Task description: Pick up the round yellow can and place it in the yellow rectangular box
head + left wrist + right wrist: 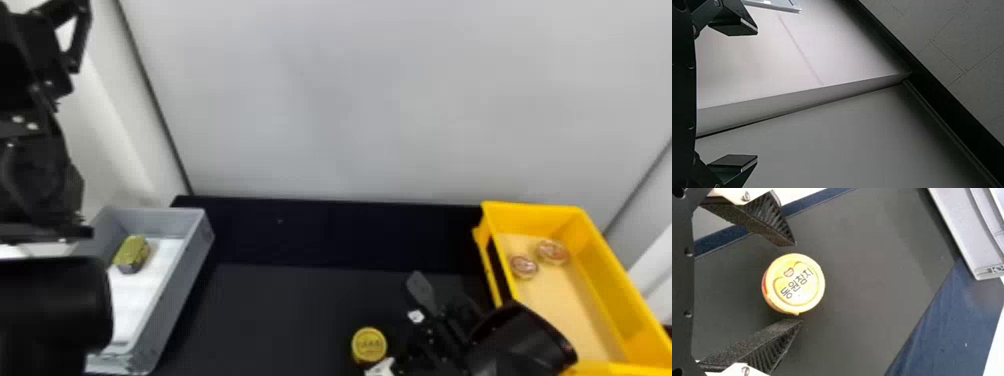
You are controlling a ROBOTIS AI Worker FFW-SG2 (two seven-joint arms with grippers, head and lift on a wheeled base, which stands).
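The round yellow can [369, 345] stands lid up on the dark table, in front of the middle and right of centre. My right gripper [400, 331] is beside it, low over the table. In the right wrist view, the can [795, 284] lies between the spread fingertips of that gripper [798, 282], with a narrow gap on each side. The yellow rectangular box [615, 280] is at the right, partly behind the right arm. My left gripper [75, 42] is raised at the far left, away from the table; in its wrist view the gripper [756, 94] stands open and holds nothing.
Two small round cans [524, 267] lie inside the yellow box near its back. At the left is a grey box [175, 280] holding a yellowish-green block-shaped item [132, 252]. A pale wall [350, 100] rises behind the table.
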